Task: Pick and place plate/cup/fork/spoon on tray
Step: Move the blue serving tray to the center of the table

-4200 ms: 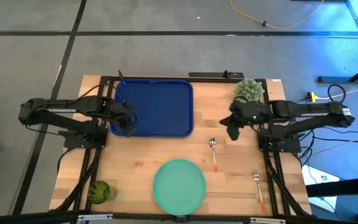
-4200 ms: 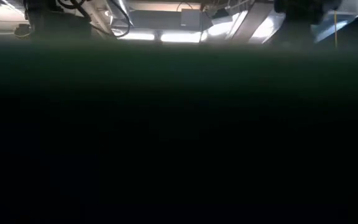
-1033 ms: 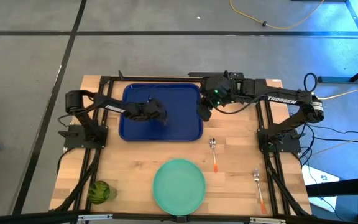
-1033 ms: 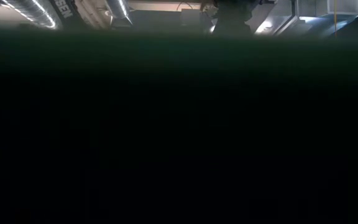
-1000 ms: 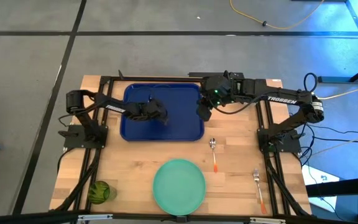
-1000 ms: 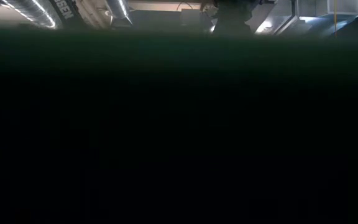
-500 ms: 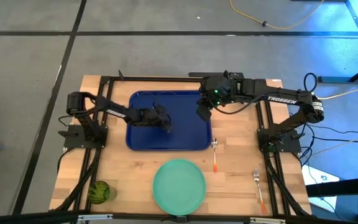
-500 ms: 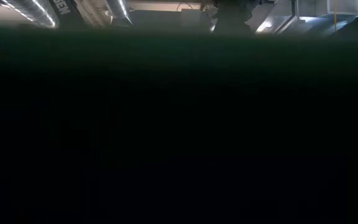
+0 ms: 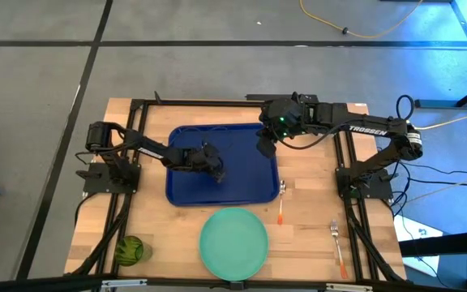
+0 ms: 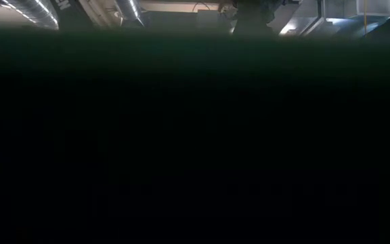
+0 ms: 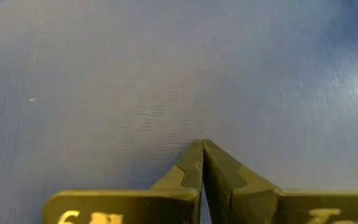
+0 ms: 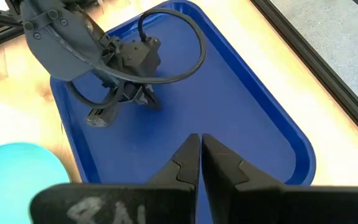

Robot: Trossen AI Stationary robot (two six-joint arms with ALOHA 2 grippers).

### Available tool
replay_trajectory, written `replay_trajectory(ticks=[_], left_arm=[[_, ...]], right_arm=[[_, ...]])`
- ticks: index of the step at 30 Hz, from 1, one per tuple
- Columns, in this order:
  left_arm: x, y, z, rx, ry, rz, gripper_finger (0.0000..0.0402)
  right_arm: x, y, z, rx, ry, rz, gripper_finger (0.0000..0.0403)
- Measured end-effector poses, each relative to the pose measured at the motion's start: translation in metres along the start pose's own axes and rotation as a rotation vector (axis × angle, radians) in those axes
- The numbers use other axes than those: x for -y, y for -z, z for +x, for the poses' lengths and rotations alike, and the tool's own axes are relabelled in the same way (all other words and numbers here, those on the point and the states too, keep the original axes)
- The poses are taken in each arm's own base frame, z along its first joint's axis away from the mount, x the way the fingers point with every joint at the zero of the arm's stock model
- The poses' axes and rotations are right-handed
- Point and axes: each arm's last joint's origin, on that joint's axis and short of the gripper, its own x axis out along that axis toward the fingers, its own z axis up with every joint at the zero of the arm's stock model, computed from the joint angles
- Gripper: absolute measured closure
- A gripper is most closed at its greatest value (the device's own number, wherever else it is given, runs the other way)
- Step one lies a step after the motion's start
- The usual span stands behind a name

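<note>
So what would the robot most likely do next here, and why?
Probably lift the left gripper off the tray and go for a dish. Its shut fingers press on the tray floor, and the tray's corner already meets the spoon, while the plate, cup and fork lie outside it.
</note>
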Motion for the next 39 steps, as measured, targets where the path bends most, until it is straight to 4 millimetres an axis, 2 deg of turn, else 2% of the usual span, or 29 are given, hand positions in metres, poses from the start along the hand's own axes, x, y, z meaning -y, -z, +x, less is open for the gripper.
replay_trajectory(ticks=[10,15,18,27,35,39], left_arm=[[0.005,0.001,-0.002,-0.017,0.05,-0.004,0.0401],[0.004,-0.018,-0.023,0.084,0.059,0.018,0.0401],[-0.001,-0.03,-0.036,0.117,0.057,0.015,0.0401],[-0.026,-0.037,-0.071,0.049,-0.049,-0.025,0.0401],[-0.029,-0.042,-0.096,0.087,-0.026,-0.058,0.0401],[-0.029,-0.044,-0.105,0.106,-0.011,-0.068,0.0401]], right_arm=[[0.0,0.0,0.0,-0.003,-0.012,-0.028,0.0382],[-0.001,0.001,0.0,-0.013,-0.049,-0.051,0.0382],[0.001,0.003,0.01,-0.021,-0.023,-0.024,0.0382],[0.02,0.033,0.083,-0.25,0.044,0.033,0.0382],[0.034,0.063,0.149,-0.411,0.05,0.07,0.0382],[0.044,0.073,0.175,-0.464,0.082,0.085,0.0382]])
